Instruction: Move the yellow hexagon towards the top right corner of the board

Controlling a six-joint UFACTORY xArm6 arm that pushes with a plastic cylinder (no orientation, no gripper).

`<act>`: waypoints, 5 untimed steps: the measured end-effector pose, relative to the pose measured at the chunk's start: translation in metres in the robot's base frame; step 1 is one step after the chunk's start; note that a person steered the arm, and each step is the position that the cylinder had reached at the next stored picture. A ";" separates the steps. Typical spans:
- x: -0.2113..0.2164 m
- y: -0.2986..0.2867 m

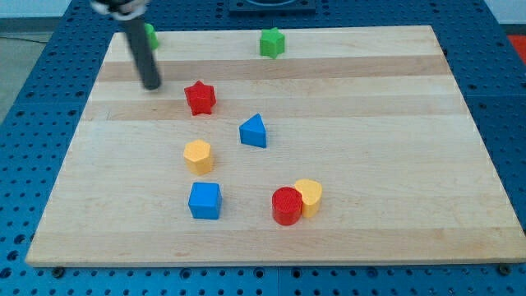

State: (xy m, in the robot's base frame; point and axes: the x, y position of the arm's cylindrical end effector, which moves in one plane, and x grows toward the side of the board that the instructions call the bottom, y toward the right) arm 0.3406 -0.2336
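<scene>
The yellow hexagon (198, 155) sits left of the board's middle. My tip (152, 85) rests on the board near the top left, up and to the left of the hexagon and well apart from it. A red star (200, 98) lies just to the right of the tip. A blue triangle (254, 131) lies up and to the right of the hexagon. A blue cube (205, 201) lies just below the hexagon.
A red cylinder (287, 205) touches a second yellow block (310, 196) at the bottom middle. A green block (272, 42) sits at the top edge. Another green block (150, 36) is partly hidden behind the rod. The wooden board (394, 164) lies on a blue pegboard.
</scene>
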 end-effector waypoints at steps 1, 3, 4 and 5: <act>0.061 -0.024; 0.124 0.090; 0.158 0.114; 0.190 0.115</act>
State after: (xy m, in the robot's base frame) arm 0.5304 -0.1184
